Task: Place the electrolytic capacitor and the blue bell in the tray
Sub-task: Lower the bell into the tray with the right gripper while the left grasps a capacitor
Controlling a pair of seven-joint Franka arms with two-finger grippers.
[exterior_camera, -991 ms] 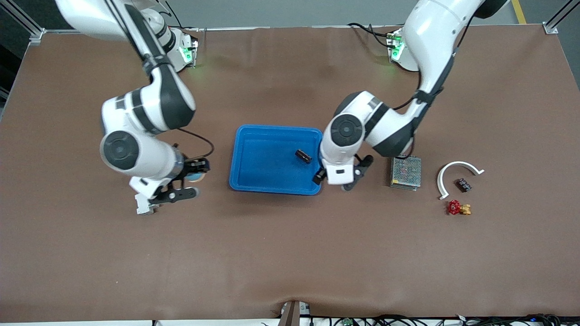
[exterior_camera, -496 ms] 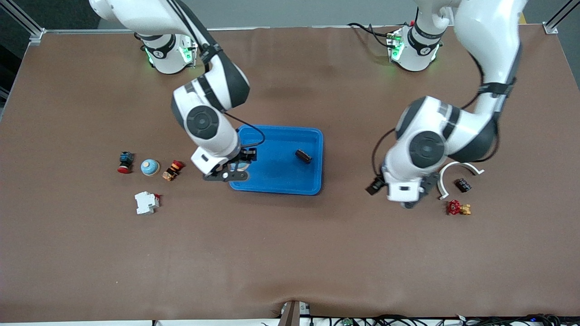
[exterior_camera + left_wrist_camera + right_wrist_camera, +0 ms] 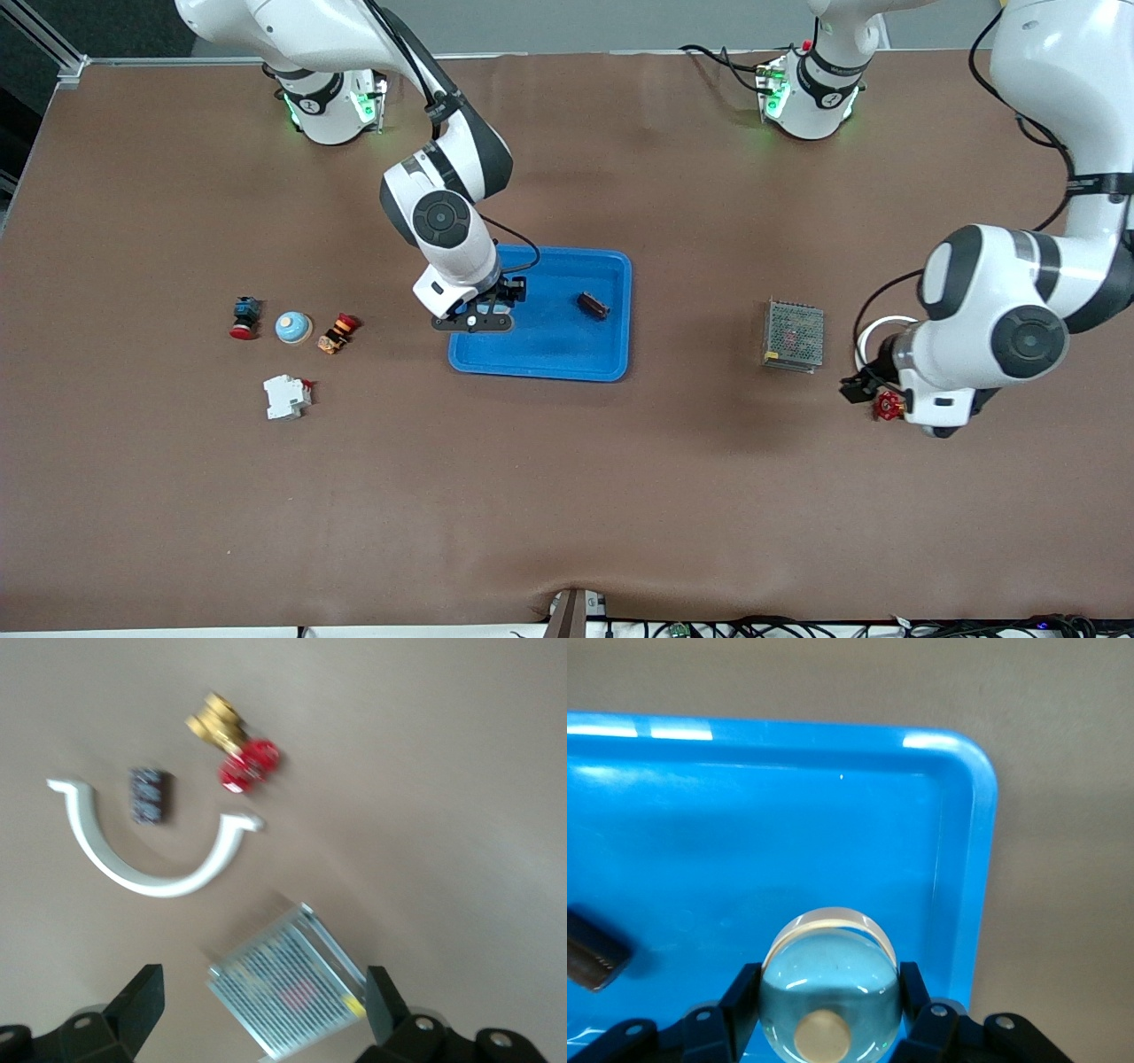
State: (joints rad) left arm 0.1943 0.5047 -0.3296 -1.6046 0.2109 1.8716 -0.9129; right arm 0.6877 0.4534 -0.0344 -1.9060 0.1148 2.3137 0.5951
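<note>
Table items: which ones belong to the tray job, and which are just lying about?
Job:
- tray
- capacitor, in the tray
- blue bell, held over the tray by the right gripper

Lying about:
- second blue bell, red button, orange switch, white breaker
- mesh box, white bracket, black block, red valve, under the open left gripper

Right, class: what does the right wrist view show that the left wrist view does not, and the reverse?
Right wrist only: the right end effector shut on the blue bell over the tray, a dark capacitor lying in it. Left wrist only: the open left end effector above a mesh box, white curved bracket, black part and red valve. Both: brown table.
</note>
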